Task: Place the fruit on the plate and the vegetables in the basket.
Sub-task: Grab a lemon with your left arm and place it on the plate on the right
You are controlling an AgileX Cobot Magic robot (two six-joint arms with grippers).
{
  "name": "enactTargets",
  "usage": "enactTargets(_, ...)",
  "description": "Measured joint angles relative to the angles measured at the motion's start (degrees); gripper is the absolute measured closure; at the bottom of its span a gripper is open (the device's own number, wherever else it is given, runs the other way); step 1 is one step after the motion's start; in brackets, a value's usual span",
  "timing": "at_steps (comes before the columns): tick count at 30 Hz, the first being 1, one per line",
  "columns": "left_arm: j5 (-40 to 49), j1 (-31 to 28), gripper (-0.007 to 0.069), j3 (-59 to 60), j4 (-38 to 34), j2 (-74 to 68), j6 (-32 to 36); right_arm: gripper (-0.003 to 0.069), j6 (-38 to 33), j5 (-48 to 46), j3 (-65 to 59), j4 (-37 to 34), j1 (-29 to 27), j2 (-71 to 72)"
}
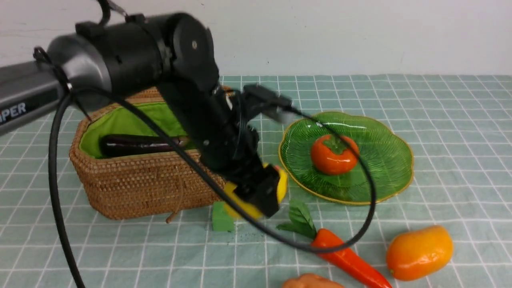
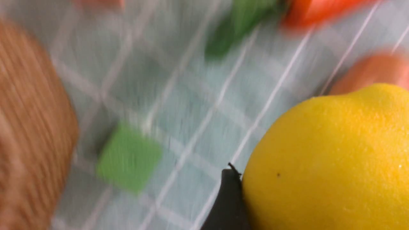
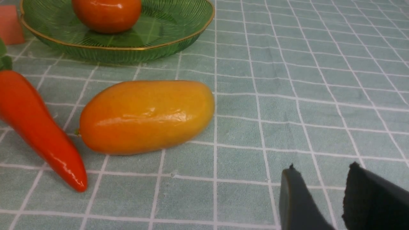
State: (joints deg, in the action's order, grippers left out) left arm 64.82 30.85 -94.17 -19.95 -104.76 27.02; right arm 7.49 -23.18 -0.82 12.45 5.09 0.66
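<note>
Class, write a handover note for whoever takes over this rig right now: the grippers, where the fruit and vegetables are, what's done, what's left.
Left gripper: jaws wide around the lemon, beside the basket, short of the plate.
Right gripper: open, empty, low over the cloth near the mango.
Done: eggplant in the basket; round orange-red fruit on the plate.
Left: lemon and mango to the plate; carrot and potato, both on the cloth, to the basket. No radish in view.
</note>
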Motion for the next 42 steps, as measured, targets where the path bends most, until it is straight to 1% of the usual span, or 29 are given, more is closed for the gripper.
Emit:
enactTargets(2,-2.1,0.8,0.0036,-4.9,-1.3,-0.9,0.0,0.0419,0.0,0.0,0.0,0.0,0.0,0.0)
enactTargets(4,-5.5,2.8,0.0036,-9.3,-1.0,-3.0,0.0,0.0419,0.0,0.0,0.0,0.0,0.0,0.0)
enactTargets(6,-8.8,5.0,0.0036,-12.8,0.8,-5.3,-0.1,0.0419,0.0,0.0,0.0,0.0,0.0,0.0)
enactTargets(7,-12.1,6.7,0.0036,-14.8,2.5,-7.4,-0.6,0.0419,0.0,0.0,0.0,0.0,0.0,0.0)
enactTargets(9,-14.3,7.8,0.0036,-15.8,4.1,-9.0,-1.2,0.0419,0.0,0.0,0.0,0.0,0.0,0.0)
enactTargets(10,-18.5,9.6,0.0036,-17.1,6.9,-12.1,-2.8,0.0419,0.0,0.0,0.0,0.0,0.0,0.0)
enactTargets(11,-19.0,9.8,0.0036,-17.2,7.7,-12.4,-3.0,0.0419,0.0,0.0,0.0,0.0,0.0,0.0)
enactTargets(13,-24.9,11.5,0.0036,-17.5,12.3,-16.7,-6.9,0.0419,0.0,0.0,0.0,0.0,0.0,0.0)
enactTargets(14,-25.3,11.6,0.0036,-17.6,12.7,-16.7,-7.3,0.0419,0.0,0.0,0.0,0.0,0.0,0.0)
enactTargets(16,-30.7,12.8,0.0036,-17.6,17.3,-21.1,-13.3,0.0419,0.0,0.0,0.0,0.0,0.0,0.0)
enactTargets(18,-32.4,13.0,0.0036,-17.6,19.6,-22.3,-16.6,0.0419,0.0,0.0,0.0,0.0,0.0,0.0)
enactTargets(19,-34.0,13.1,0.0036,-17.6,21.9,-24.1,-20.4,0.0419,0.0,0.0,0.0,0.0,0.0,0.0)
enactTargets(21,-35.1,13.1,0.0036,-17.6,24.5,-25.9,-24.3,0.0419,0.0,0.0,0.0,0.0,0.0,0.0)
enactTargets(22,-35.2,13.1,0.0036,-17.6,24.8,-26.0,-24.7,0.0419,0.0,0.0,0.0,0.0,0.0,0.0)
enactTargets(23,-35.4,13.1,0.0036,-17.6,26.4,-26.8,-27.0,0.0419,0.0,0.0,0.0,0.0,0.0,0.0)
enactTargets(26,-35.7,13.1,0.0036,-17.6,27.6,-27.7,-29.0,0.0419,0.0,0.0,0.0,0.0,0.0,0.0)
enactTargets(30,-35.8,13.1,0.0036,-17.6,27.8,-28.0,-29.6,0.0419,0.0,0.0,0.0,0.0,0.0,0.0)
enactTargets(32,-35.8,13.1,0.0000,-17.6,27.1,-28.0,-29.7,0.0419,0.0,0.0,0.0,0.0,0.0,0.0)
enactTargets(36,-35.1,13.1,-0.0040,-17.6,24.9,-28.0,-29.8,0.0419,0.0,0.0,0.0,0.0,0.0,0.0)
enactTargets(38,-34.7,13.1,-0.0042,-17.6,24.5,-27.9,-29.8,0.0419,0.0,0.0,0.0,0.0,0.0,0.0)
enactTargets(42,-34.6,13.1,-0.0020,-17.6,24.3,-27.6,-29.8,0.0419,0.0,0.0,0.0,0.0,0.0,0.0)
